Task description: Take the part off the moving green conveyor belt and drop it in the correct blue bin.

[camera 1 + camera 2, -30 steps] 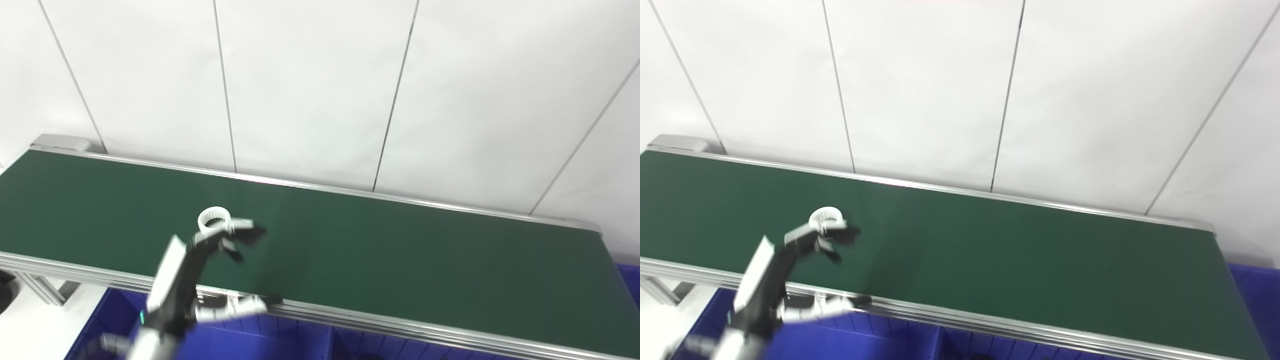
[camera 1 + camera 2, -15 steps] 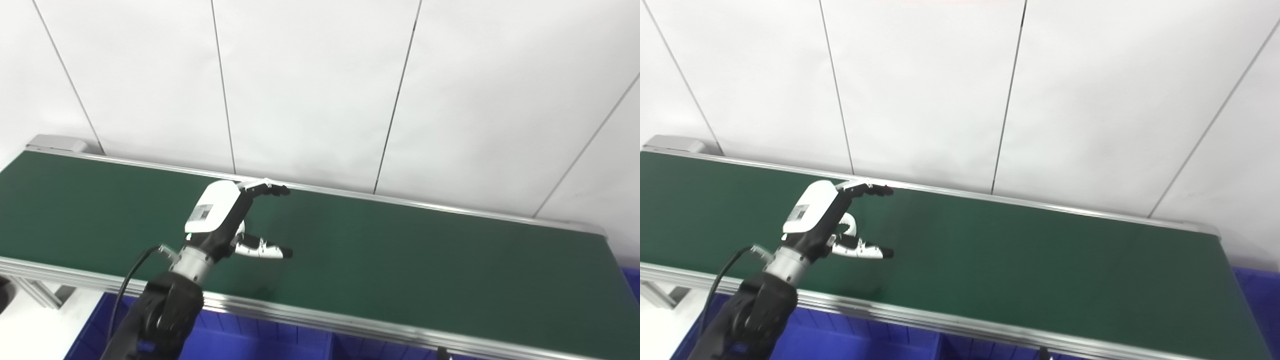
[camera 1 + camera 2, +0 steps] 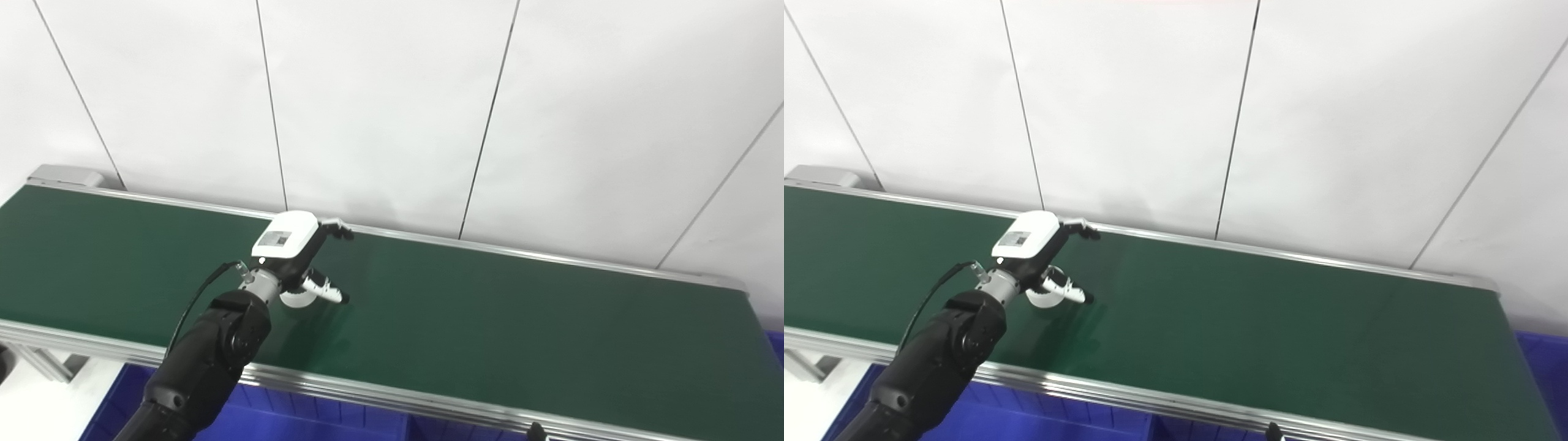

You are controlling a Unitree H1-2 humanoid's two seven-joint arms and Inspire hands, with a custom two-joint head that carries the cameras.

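A white ring-shaped part lies on the green conveyor belt, left of its middle. My left hand hovers right over it, white back upward, fingers stretched toward the belt's far rail. The thumb reaches across the ring's right side. The hand is partly open, and most of the ring is hidden under the palm. I cannot tell whether the thumb touches the ring. A small dark tip pokes up at the bottom edge, perhaps my right hand; its state is not visible.
Blue bins sit below the belt's near aluminium rail, with another blue bin past the belt's right end. A white panelled wall stands directly behind the far rail. A belt end housing is at far left.
The left hand came down from above the belt's near edge and reached out over the ring, turning its back upward. The ring has travelled a little rightward. The camera shifted slightly.
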